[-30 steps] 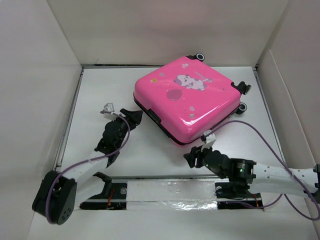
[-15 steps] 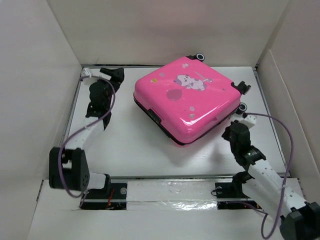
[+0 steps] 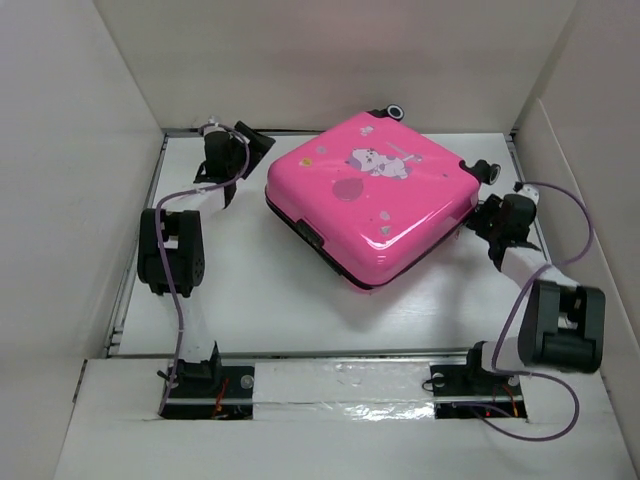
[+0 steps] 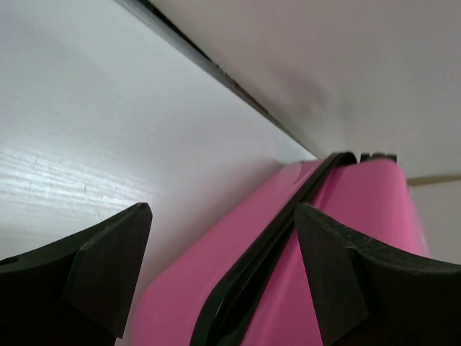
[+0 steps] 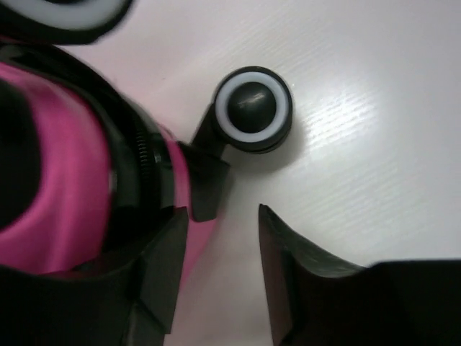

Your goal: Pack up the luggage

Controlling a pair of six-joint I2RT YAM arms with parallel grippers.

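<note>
Seen from above, a white surface with both arm bases at six o'clock. Beyond them, centre to far, the luggage lies flat and shut, printed lid up, turned corner-on to you.

At the luggage's three o'clock the right end effector sits low by a wheel. Its jaws are partly parted and grasp nothing. At eleven o'clock the left end effector is released wide and empty, lined up with the black zip seam.

Expect a stiff, glossy shell that jaws will likely slip on. It looks small and probably light, so it may skid or roll on its wheels when pushed. Your best hold is likely the seam rim or a wheel bracket, with the other arm bracing.

The lid shows a cartoon animal and small stickers. No brand or writing can be read.
</note>
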